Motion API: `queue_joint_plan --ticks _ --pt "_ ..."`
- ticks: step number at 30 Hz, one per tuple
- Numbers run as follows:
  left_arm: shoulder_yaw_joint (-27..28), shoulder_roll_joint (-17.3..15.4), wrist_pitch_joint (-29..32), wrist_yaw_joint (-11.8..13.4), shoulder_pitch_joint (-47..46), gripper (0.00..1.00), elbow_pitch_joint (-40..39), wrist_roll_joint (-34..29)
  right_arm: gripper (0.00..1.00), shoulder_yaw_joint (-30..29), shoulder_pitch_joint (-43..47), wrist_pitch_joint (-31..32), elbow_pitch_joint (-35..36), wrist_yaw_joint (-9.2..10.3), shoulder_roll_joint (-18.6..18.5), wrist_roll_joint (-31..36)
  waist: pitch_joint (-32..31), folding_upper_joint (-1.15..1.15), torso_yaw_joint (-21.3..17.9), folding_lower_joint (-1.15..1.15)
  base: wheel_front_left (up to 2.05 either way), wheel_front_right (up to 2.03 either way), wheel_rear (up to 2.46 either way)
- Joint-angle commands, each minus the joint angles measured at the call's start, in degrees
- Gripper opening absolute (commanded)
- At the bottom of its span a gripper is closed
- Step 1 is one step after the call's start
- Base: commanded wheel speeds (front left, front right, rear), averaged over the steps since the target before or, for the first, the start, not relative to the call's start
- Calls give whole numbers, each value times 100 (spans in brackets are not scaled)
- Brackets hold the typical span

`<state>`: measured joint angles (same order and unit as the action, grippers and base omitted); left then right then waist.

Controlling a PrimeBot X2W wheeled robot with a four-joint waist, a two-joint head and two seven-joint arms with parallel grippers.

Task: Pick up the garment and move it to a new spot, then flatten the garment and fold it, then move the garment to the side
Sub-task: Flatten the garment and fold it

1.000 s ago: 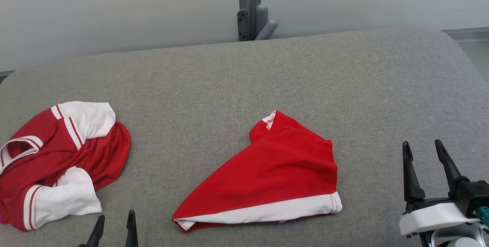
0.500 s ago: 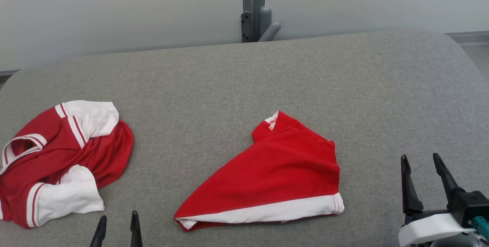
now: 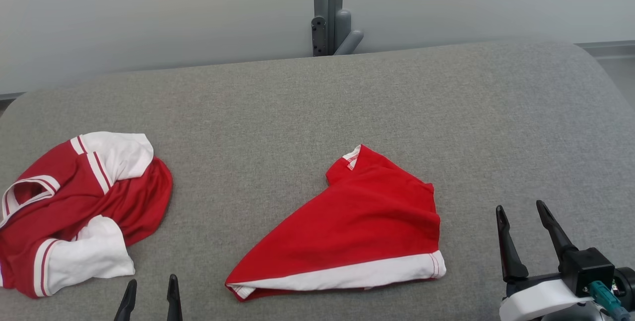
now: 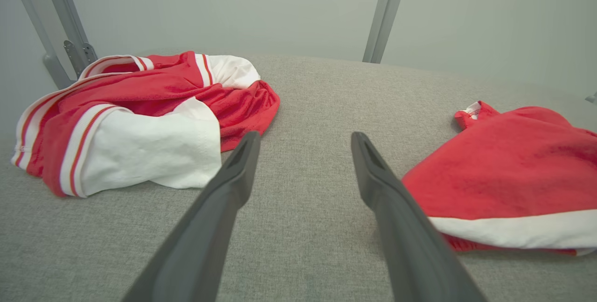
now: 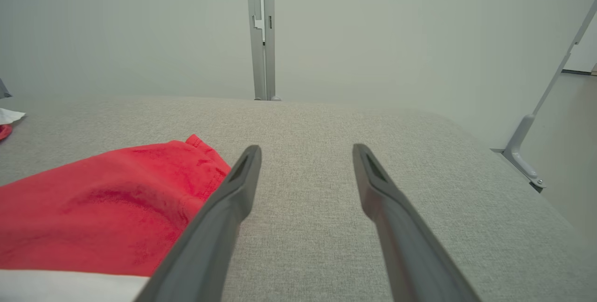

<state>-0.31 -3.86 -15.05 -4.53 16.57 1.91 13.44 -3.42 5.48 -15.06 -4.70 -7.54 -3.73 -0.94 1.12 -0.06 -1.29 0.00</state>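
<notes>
Our left gripper (image 3: 152,280) and right gripper (image 3: 519,206) are wide open. The garment (image 3: 357,231) by the front edge lies doubled, so we might lift one layer.

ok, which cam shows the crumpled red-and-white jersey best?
Left wrist view: the crumpled jersey sits whole and close. Head view has it from above, clipped by the frame's left edge. Right wrist view catches just a sliver at its left edge.

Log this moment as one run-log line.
left gripper: open, empty | right gripper: open, empty | red garment: untouched, centre of grey table | red-and-white jersey: bunched at left
</notes>
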Motion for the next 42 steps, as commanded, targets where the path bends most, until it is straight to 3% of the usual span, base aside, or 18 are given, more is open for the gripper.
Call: queue_joint_plan --ticks 1,9,19,21,28,31,32,33,35,42 --pt "33 35 -17 -49 -107 100 3 -78 100 59 -79 -19 42 10 -30 9 23 6 5 0 0 0 0" --pt "-30 85 -17 -150 -113 100 119 -31 100 142 -131 -19 105 10 -52 -34 75 6 7 0 0 0 0" --pt "-955 91 612 -255 -482 100 1517 1183 100 243 -245 -19 120 10 -72 -49 252 6 -156 0 0 0 0" --pt "-1075 87 681 -193 -635 100 1669 1409 100 229 -260 -19 122 10 -81 -52 297 6 -204 0 0 0 0" --pt "-1138 85 420 201 -1146 100 2397 1221 100 216 -327 -19 130 10 -82 -74 405 6 -395 0 0 0 0" --pt "-1082 41 323 246 -1312 100 2667 1216 100 216 -338 -19 140 10 -78 -81 441 6 -444 0 0 0 0" --pt "-1065 13 313 242 -1364 89 2744 1214 100 212 -343 -19 139 10 -76 -81 450 6 -455 0 0 0 0" --pt "-1049 -12 283 226 -1413 50 2813 1218 100 207 -346 -19 133 10 -73 -78 454 6 -468 0 0 0 0" --pt "-1022 -56 225 162 -1508 0 2846 1234 100 199 -345 -19 129 10 -60 -81 457 6 -490 0 0 0 0" --pt "-994 -338 237 -31 -1691 0 2223 1284 100 202 -294 -19 98 10 -14 -96 358 6 -580 0 0 0 0"
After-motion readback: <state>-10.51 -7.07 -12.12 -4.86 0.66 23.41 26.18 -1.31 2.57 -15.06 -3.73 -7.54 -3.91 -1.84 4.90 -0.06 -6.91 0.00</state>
